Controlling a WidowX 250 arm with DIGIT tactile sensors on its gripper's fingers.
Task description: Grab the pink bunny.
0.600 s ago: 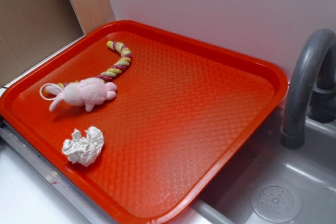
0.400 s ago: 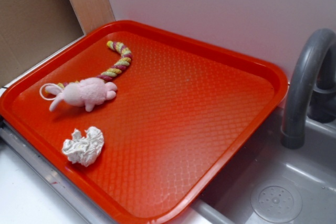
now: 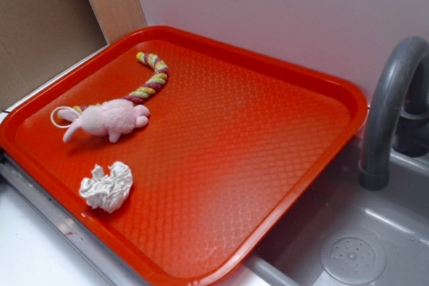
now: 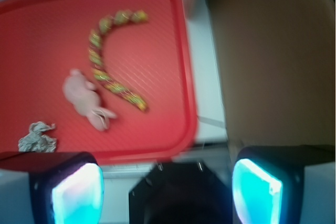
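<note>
While the gripper hangs outside the red tray, its glowing fingers spread wide and holding nothing, the pink bunny lies on its side near the tray's left corner. Its ears point toward the rim, and its back touches the yellow-and-maroon rope, which curls off toward the far edge. A crumpled paper wad sits apart on the near side. Most of the tray to the right is bare, so approach from above looks easy, though the rope likely crowds one jaw.
</note>
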